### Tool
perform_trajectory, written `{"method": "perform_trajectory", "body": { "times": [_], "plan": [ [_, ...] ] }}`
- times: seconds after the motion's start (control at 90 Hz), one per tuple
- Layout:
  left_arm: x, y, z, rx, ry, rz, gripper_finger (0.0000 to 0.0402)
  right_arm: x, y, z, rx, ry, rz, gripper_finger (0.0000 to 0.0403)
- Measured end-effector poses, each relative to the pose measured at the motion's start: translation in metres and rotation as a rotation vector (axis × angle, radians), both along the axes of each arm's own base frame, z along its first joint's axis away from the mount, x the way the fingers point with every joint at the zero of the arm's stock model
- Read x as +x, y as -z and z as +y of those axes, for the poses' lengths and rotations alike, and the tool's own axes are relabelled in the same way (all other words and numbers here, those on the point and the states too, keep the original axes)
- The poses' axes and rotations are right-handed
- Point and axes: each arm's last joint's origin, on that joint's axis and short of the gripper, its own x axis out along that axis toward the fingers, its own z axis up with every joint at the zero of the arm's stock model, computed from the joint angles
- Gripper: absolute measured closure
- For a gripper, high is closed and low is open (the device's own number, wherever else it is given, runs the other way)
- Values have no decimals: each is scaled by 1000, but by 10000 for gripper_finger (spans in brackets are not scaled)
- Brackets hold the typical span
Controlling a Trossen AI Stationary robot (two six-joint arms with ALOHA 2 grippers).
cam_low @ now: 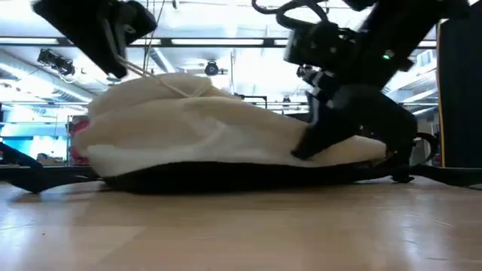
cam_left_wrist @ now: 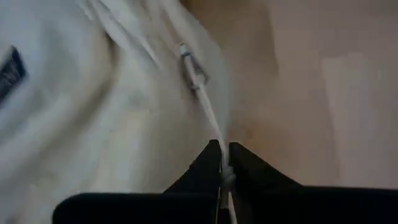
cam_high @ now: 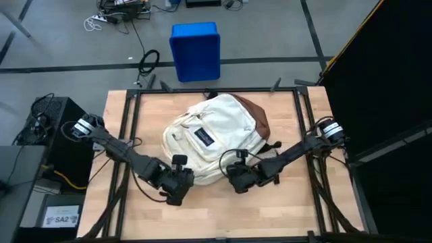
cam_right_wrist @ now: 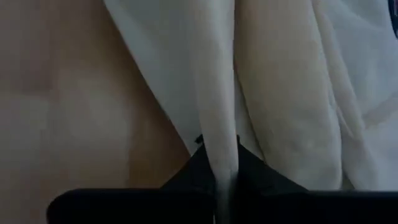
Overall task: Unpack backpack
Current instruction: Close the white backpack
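The cream-white backpack [cam_high: 209,138] with a brown base [cam_high: 256,115] lies flat on the wooden table, logo patch [cam_high: 204,137] up. My left gripper [cam_high: 181,181] stands at its near left edge, shut on a white zipper pull cord [cam_left_wrist: 208,109]. My right gripper [cam_high: 237,179] stands at its near right edge, shut on a fold of the backpack's cream fabric [cam_right_wrist: 217,81]. My left gripper pinches the white pull cord's free end [cam_left_wrist: 222,163] between its two fingers; the cord runs taut from the fingers up to the metal zipper slider [cam_left_wrist: 191,65] on the backpack. My right gripper pinches a raised fold of the backpack's cream fabric [cam_right_wrist: 225,163] between its two fingers, at the backpack's near edge; the fold stands up as a ridge running away from the fingers while the backpack stays on the table.
A blue bin [cam_high: 196,50] stands on the floor beyond the table's far edge. Dark straps [cam_low: 422,175] trail from the backpack toward the table's right. Bare wood [cam_high: 216,216] lies along the near edge. A black partition [cam_high: 385,67] stands at the right.
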Motion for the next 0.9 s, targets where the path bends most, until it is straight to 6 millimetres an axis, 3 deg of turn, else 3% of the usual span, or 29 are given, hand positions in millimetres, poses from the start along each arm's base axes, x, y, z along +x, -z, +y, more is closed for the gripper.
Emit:
{"method": "perform_trajectory", "body": {
  "times": [0.178, 0.4, 0.678, 0.9],
  "plan": [
    [-7, 12, -9, 0, 2, 38, 401, -12, -6, -5, -16, 57, 57, 403],
    [-24, 44, 2, 43, -75, 154, 401, -31, -5, 3, -4, 73, 139, 403],
    [-52, 37, 24, 56, -159, 79, 401, -54, 13, 12, 64, 129, 192, 403],
    [-48, 44, 27, -11, -124, 26, 401, -46, 0, 19, 90, 126, 145, 385]
  ]
}}
